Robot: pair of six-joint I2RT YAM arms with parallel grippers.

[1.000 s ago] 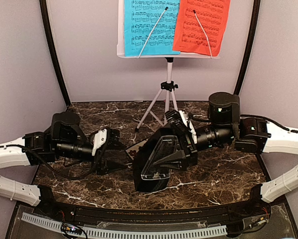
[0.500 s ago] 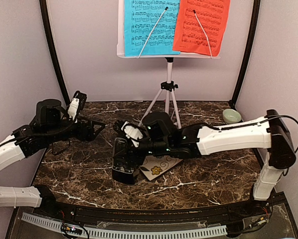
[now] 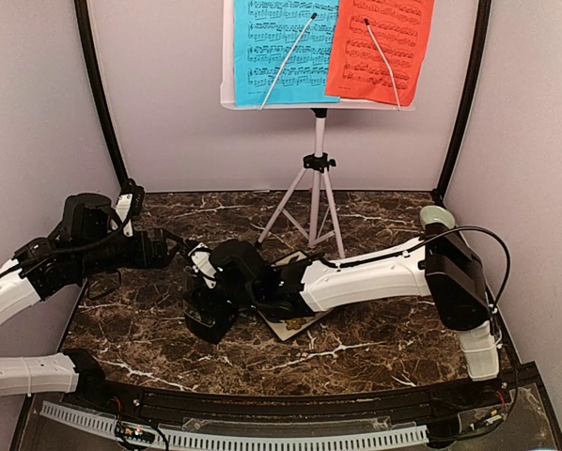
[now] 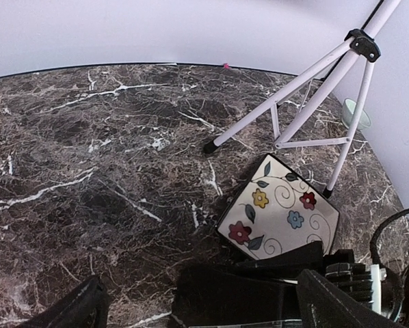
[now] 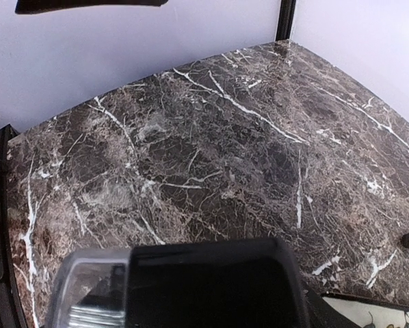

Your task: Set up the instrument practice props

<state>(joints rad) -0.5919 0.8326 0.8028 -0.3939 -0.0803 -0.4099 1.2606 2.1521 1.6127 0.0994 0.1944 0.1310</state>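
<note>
At left, the left gripper is shown spread wide and holding nothing. Just to its right, the metronome is clasped by the right gripper, low over the table, in front and left of the music stand; its tilt cannot be told.

Soft, even light falls from above. My overhead view is bright, the pale walls look flat, and shadows barely show on the dark, glossy marble worktop. In my left wrist view the worktop's far edge bows with lens distortion. The spread fingers of my left end effector are dark blurs at the bottom corners. In my right wrist view the metronome, held in my right end effector, is out of focus and its clear front is hazy. The marble beyond is sharp.
</note>
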